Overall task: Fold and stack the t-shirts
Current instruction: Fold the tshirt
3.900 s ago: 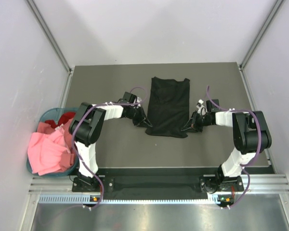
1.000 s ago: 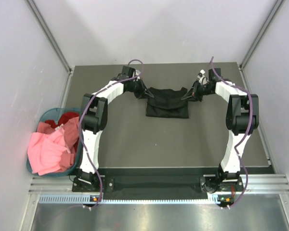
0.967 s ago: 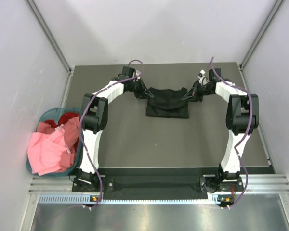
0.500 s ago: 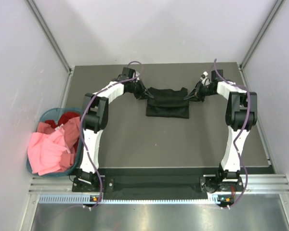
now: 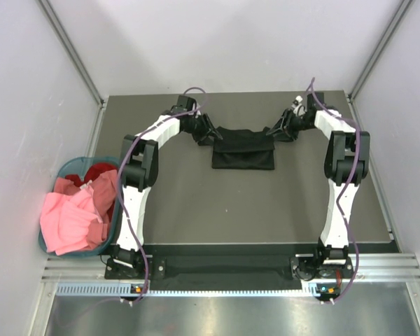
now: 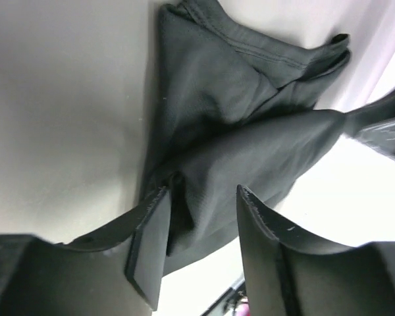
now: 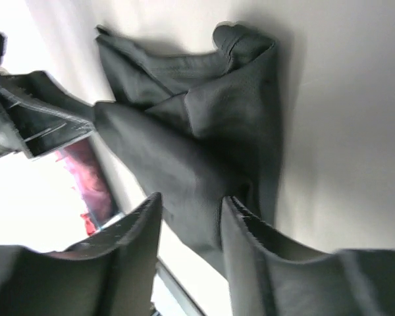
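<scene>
A: Entry, starting at the left. Where are the t-shirts sitting?

B: The pink t-shirt (image 5: 70, 220) and the red t-shirt (image 5: 94, 173) are lying bunched in the teal basket (image 5: 64, 166) off the left edge of the tabletop (image 5: 231, 210), the pink one spilling over the rim. The black t-shirt (image 5: 243, 150) is lying folded at the far middle of the tabletop, well apart from the basket.

A: Which way is its long axis running?

B: Left to right, across the tabletop. Its straight edge is facing the arm bases. Its far edge is sagging between two corners, and a stitched hem is showing there in the left wrist view (image 6: 230, 99). I cannot tell where the collar is pointing.

A: Left claw?

B: The left claw (image 5: 208, 134) is sitting at the far left corner. Close up (image 6: 201, 197), its jaws are standing well apart, with slack black cloth lying in the gap, not pinched.

A: Right claw?

B: The right claw (image 5: 274, 131) is sitting at the far right corner. Its jaws (image 7: 191, 204) are also standing apart, somewhat less wide, with loose cloth (image 7: 204, 118) between them.
</scene>
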`<state>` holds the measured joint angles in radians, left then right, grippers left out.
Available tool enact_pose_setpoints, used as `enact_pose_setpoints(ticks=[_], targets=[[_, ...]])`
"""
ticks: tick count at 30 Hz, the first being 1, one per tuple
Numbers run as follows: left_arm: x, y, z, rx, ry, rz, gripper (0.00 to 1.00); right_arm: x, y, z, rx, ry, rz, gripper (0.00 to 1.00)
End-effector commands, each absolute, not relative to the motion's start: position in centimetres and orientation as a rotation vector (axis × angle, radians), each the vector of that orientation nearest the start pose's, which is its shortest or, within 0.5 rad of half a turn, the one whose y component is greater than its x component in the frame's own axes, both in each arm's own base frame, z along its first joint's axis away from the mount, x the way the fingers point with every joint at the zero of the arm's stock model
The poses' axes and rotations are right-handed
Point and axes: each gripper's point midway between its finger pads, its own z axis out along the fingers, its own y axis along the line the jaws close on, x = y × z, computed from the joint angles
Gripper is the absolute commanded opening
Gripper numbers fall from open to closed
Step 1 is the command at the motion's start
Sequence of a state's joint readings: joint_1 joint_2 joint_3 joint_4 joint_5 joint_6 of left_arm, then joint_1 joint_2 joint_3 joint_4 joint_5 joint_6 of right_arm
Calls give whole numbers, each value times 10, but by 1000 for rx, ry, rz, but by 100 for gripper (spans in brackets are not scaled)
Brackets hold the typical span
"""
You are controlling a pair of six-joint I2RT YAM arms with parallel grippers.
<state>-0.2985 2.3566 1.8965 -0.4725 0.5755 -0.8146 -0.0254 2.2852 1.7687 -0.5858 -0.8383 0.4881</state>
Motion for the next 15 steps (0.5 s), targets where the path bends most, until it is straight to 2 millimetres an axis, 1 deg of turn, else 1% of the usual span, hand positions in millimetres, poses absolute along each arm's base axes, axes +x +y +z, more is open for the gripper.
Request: enact_pose_setpoints(ticks=[1, 2, 3, 4, 5, 6, 7, 8, 9, 10, 11, 12, 13, 14, 15], targets=[[499, -266, 92, -341, 2607, -1047, 50, 490, 104, 101, 327, 2608, 1044, 43], [493, -260, 99, -304, 2613, -1008, 50, 487, 101, 113, 266, 2611, 966, 46], [490, -255, 102, -294, 2615, -971, 50, 478, 92, 109, 280, 2670, 846, 47], [489, -248, 102, -296, 2613, -914, 50, 471, 89, 112, 266, 2694, 775, 48], [481, -241, 109, -276, 2613, -869, 50, 460, 96, 119, 193, 2705, 708, 50], [478, -236, 111, -268, 2611, -840, 50, 453, 92, 118, 178, 2727, 592, 51], [473, -233, 112, -265, 2613, -820, 50, 447, 93, 119, 151, 2733, 536, 51], [462, -226, 115, -257, 2615, -791, 50, 431, 107, 121, 87, 2747, 499, 52], [455, -224, 115, -252, 2621, -784, 50, 424, 111, 119, 73, 2755, 444, 52], [442, -219, 104, -256, 2656, -762, 50, 418, 120, 118, 49, 2760, 427, 52], [435, -217, 115, -228, 2637, -755, 49, 406, 143, 115, 9, 2773, 415, 51], [428, -216, 115, -219, 2640, -747, 49, 404, 147, 113, 17, 2770, 365, 51], [415, -212, 105, -221, 2676, -732, 49, 401, 156, 111, 20, 2767, 363, 51], [408, -209, 113, -211, 2662, -733, 48, 398, 176, 110, 41, 2748, 385, 51], [402, -207, 113, -211, 2666, -729, 48, 398, 184, 108, 50, 2735, 378, 52]])
